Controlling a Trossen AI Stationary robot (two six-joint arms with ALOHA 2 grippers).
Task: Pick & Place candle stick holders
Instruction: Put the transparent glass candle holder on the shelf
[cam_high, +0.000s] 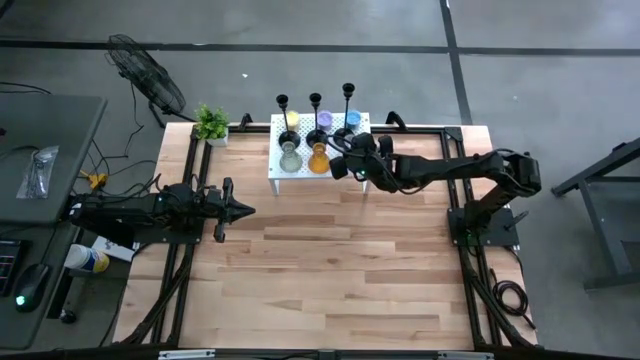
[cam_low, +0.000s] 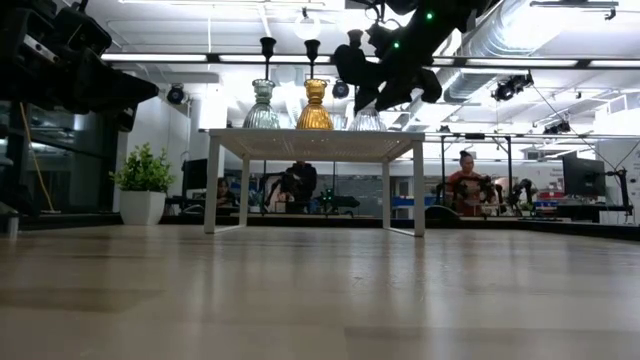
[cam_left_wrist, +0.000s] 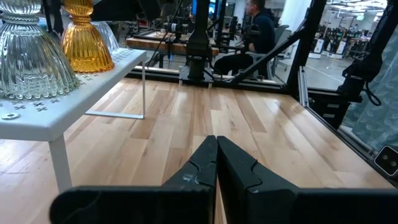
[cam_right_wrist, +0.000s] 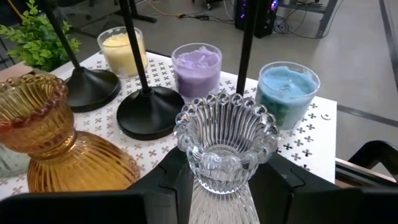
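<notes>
A white stand (cam_high: 277, 170) at the table's far side carries three slim black candlesticks (cam_right_wrist: 149, 112), yellow (cam_right_wrist: 124, 50), purple (cam_right_wrist: 196, 65) and blue (cam_right_wrist: 286, 93) cups, an amber glass holder (cam_right_wrist: 56, 143), a pale green glass holder (cam_high: 290, 158) and a clear glass holder (cam_right_wrist: 225, 143). My right gripper (cam_right_wrist: 225, 186) is at the stand's near right corner (cam_high: 347, 165), closed around the clear holder. My left gripper (cam_left_wrist: 216, 162) is shut and empty, well above the table's left side (cam_high: 248, 210). My right gripper pinches the clear glass holder at its narrow neck (cam_right_wrist: 205, 180), just under the beaded cup, one finger on each side. The fingers come from the table's right, slanting down. The holder stands upright; in the low view its flared base (cam_low: 366, 122) looks to rest on the stand's top.
A small green potted plant (cam_high: 211, 124) stands at the table's far left corner. The amber holder and the candlestick bases stand close beside the clear holder. Bare wooden tabletop (cam_high: 330, 270) stretches in front of the stand. People show in the room beyond (cam_low: 465, 180).
</notes>
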